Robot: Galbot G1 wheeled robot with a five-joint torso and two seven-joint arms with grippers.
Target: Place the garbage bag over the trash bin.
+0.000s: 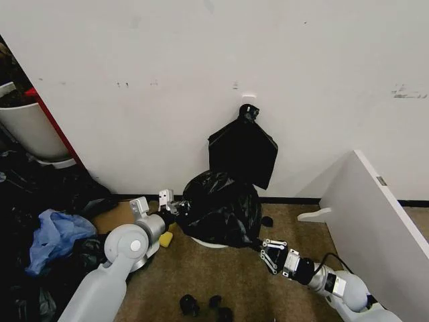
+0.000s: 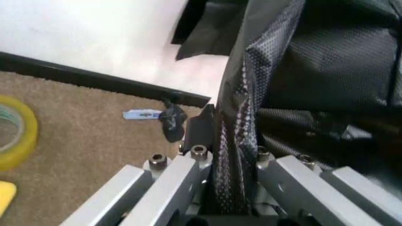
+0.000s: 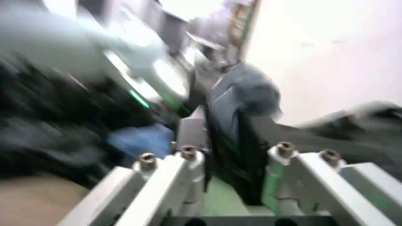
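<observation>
The glossy black garbage bag lies crinkled over the trash bin, of which I see just a white sliver at the base, on the carpet against the wall. At the bag's left side, my left gripper is shut on a fold; the left wrist view shows that fold of the bag pinched in the gripper. My right gripper is low at the bag's right edge. The blurred right wrist view shows this gripper with black plastic between its fingers.
A flat matte black bundle hangs on the wall above the bin. A white panel stands at the right. A white tub with a red bar, dark clutter and a blue bag crowd the left. Yellow tape roll lies on the carpet.
</observation>
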